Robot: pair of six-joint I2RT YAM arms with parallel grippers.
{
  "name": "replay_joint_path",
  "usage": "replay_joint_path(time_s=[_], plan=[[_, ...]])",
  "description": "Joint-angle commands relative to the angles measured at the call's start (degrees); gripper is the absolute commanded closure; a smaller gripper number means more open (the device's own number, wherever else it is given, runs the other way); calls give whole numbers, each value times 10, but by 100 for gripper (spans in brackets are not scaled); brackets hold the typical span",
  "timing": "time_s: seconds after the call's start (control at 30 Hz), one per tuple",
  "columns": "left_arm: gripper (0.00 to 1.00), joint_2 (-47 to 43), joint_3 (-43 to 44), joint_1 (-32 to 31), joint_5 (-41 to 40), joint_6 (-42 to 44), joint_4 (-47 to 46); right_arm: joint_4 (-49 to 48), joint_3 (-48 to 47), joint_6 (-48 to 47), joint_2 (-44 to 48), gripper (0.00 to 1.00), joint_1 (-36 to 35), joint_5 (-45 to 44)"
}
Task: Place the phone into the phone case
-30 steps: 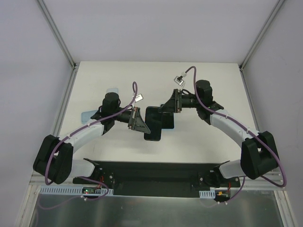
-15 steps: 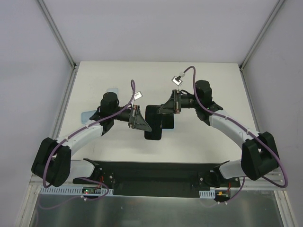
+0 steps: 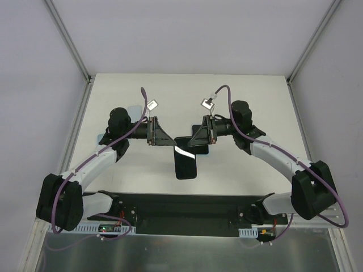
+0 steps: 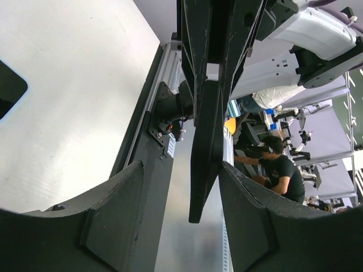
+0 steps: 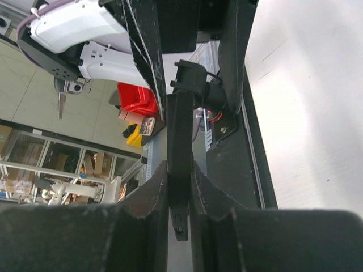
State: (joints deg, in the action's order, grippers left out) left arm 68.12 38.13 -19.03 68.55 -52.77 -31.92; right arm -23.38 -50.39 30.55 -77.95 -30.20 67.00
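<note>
A black flat phone [image 3: 185, 164], glossy on top, hangs flat above the table between both grippers. My right gripper [image 3: 193, 140] is shut on its far end; in the right wrist view the phone [image 5: 180, 130] shows edge-on, pinched between the jaws [image 5: 180, 170]. My left gripper [image 3: 169, 141] is open. In the left wrist view the phone's edge [image 4: 205, 141] lies between the spread fingers [image 4: 181, 170], nearer the right one. A second black flat thing [image 3: 202, 148] lies on the table under my right gripper. I cannot tell whether it is the case.
A light blue flat piece [image 3: 104, 138] lies on the table at the left, mostly under my left arm. The black base plate [image 3: 181, 207] runs along the near edge. The black thing on the table also shows in the left wrist view [image 4: 8, 88].
My left arm has drawn back to the left and its gripper has turned and risen. The phone now reaches further toward the near edge. The black thing on the table has not moved.
</note>
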Motion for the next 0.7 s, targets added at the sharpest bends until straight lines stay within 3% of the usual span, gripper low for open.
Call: replay_joint_path(time_s=[0.0,0.1,0.23,0.37,0.5,0.57,0.67], plan=[[46,10,27,4,16,-20,-56,-34,2,-1,19,98,-16,39],[49,16,27,4,18,-29,-74,-33,3,-4,16,97,-21,38],[66,20,26,4,18,-31,-76,-33,1,-3,10,95,-21,35],[100,25,24,4,21,-22,-64,-34,-2,0,2,91,-21,28],[100,20,37,3,-1,42,33,-34,-8,9,-5,81,-21,17],[100,14,55,1,-35,109,133,-33,-10,15,-8,78,-20,9],[100,1,61,0,-61,147,179,-33,-15,22,-18,81,-20,1]])
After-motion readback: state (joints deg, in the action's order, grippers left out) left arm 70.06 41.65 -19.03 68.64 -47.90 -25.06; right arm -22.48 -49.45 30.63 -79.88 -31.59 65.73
